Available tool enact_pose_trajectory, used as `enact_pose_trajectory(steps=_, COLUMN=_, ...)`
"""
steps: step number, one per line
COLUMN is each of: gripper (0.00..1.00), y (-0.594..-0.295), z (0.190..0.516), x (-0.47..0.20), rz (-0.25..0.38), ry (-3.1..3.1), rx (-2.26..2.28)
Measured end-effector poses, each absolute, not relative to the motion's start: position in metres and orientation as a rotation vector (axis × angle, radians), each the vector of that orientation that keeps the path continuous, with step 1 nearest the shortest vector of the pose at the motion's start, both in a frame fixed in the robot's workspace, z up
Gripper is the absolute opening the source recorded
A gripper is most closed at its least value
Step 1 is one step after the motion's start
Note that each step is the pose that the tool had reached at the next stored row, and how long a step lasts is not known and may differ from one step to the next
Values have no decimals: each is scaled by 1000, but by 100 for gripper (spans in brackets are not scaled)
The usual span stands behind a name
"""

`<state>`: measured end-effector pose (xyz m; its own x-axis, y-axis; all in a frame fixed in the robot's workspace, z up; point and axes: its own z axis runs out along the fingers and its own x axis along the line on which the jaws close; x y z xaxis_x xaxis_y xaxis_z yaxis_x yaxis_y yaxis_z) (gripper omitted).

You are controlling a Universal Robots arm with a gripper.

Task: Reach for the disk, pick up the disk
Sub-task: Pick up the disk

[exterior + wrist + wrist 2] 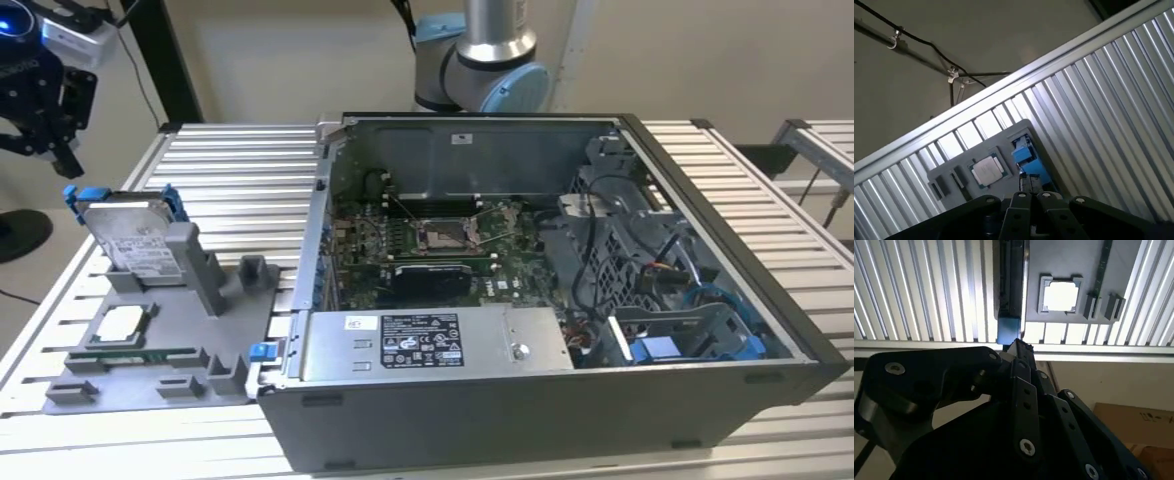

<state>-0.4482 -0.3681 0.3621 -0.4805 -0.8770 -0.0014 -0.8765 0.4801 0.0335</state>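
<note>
Silver disk (134,238) in blue bracket, just beneath the gripper (56,155)

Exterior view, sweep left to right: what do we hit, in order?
gripper → disk → power supply → blue plastic part in the case's drive bay. The grey tray and the chip overlap the disk's span and are left out.

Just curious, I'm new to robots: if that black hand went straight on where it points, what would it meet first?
Probably the disk, at its blue-framed upper end, which lies just ahead of the hand in both wrist views; depth is unclear.
</note>
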Motion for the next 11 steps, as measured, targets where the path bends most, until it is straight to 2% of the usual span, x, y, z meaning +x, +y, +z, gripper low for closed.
enact_pose_trajectory(steps=11, gripper=0, y=-368, z=361, x=-445, rz=-42, ry=-2558, rx=1795)
